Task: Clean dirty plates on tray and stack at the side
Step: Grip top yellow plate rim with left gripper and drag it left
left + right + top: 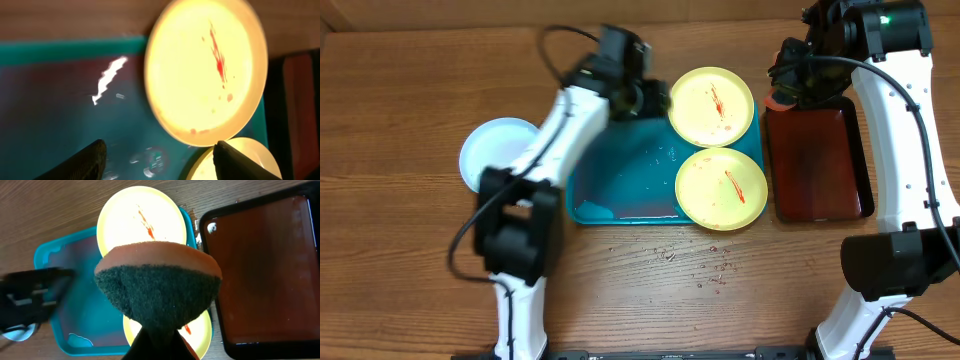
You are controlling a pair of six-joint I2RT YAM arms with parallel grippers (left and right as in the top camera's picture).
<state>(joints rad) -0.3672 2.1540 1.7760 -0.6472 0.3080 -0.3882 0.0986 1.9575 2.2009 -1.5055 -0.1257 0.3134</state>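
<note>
Two streaked plates (pixel 711 103) occupy the tray (pixel 620 185); right end effector (pixel 157 337) grips sponge (pixel 157 287).

- The turquoise tray (pixel 620 185) lies flat on the counter (pixel 400 250) before me, its floor glinting wet.
- Two yellow plates, streaked red, fill its right end: the far plate (pixel 711 106) overhangs the corner and the near plate (pixel 721 189) sits just beside it.
- A white plate (pixel 492 152), blue-rimmed, rests on the counter left of the tray.

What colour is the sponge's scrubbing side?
Scrubbing side is dark green; clearest in right wrist view.
</note>
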